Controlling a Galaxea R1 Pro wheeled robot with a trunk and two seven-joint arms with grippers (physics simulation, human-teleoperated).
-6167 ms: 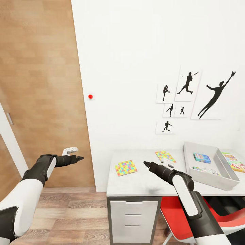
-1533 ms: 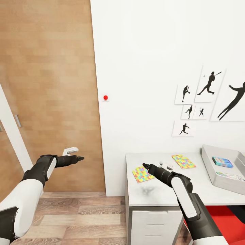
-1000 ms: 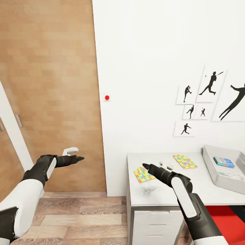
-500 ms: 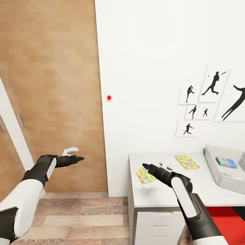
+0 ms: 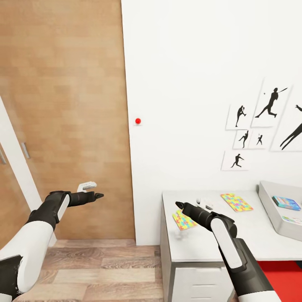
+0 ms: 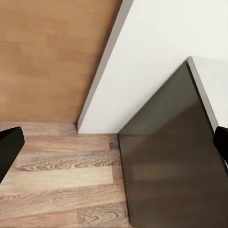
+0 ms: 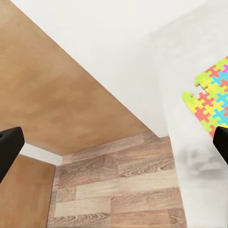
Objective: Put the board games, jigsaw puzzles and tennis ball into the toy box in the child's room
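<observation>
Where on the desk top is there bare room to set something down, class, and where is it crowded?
Bare white top on the table runs along its front edge, and between the far jigsaw puzzle and the toy box. It is crowded at the left end, where the right gripper hangs over the near jigsaw puzzle.

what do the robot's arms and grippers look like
Both arms have glossy white shells on the upper segments and black forearms with a white panel along the top. The left gripper has one white finger and one black finger. The right gripper is black and tapered, with a pale finger beside it. In the wrist views the fingers show as blunt black tips.
</observation>
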